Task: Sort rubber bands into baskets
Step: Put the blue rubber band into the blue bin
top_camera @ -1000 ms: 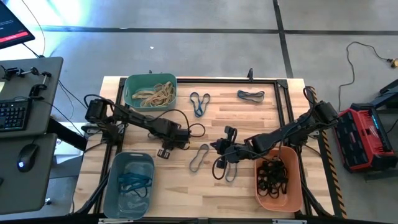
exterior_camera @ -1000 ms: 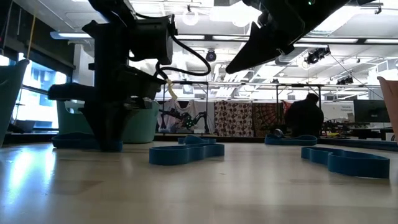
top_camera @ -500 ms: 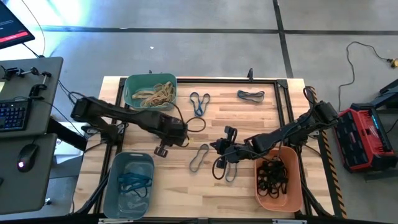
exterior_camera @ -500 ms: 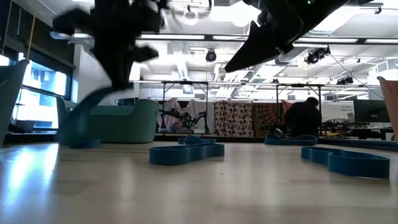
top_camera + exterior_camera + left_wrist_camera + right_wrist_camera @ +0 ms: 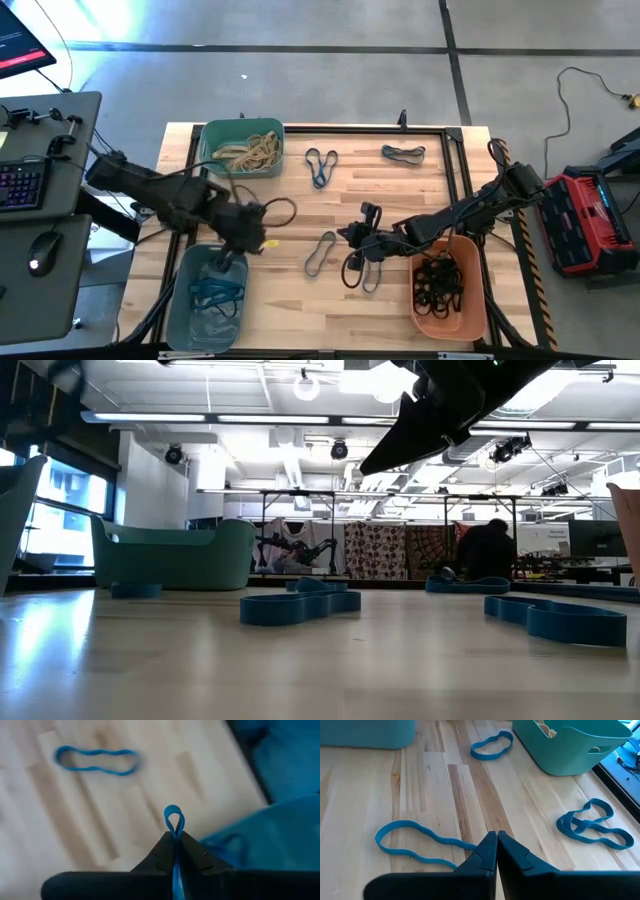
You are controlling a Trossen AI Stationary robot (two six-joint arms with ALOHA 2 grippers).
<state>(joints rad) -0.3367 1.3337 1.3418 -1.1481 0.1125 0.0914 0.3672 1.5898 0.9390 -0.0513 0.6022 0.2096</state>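
A blue rubber band [image 5: 174,825] is hanging pinched in the closed left end effector [image 5: 240,238], its loop poking out past the fingertips, right over the far rim of the grey-blue basket [image 5: 180,300] at the bench's seven o'clock corner; more blue bands [image 5: 214,293] are lying inside that basket. The teal-green basket [image 5: 207,150] is sitting at eleven o'clock on the bench [image 5: 400,190], holding tan bands [image 5: 248,150], and the orange basket [image 5: 475,310] is sitting at five o'clock with black bands [image 5: 438,283] in it. Loose on the wood, a blue band [image 5: 321,166] is lying near twelve o'clock, a grey band [image 5: 403,153] toward one o'clock, and another grey-blue band [image 5: 321,252] near the centre. The right end effector [image 5: 352,238] is hovering just right of that central band, at nine o'clock from the orange basket, with its fingers pressed together on nothing; a blue band [image 5: 415,842] is lying on the bench just ahead of its tips. In the low view a person [image 5: 490,550] is sitting far off in the room beyond.
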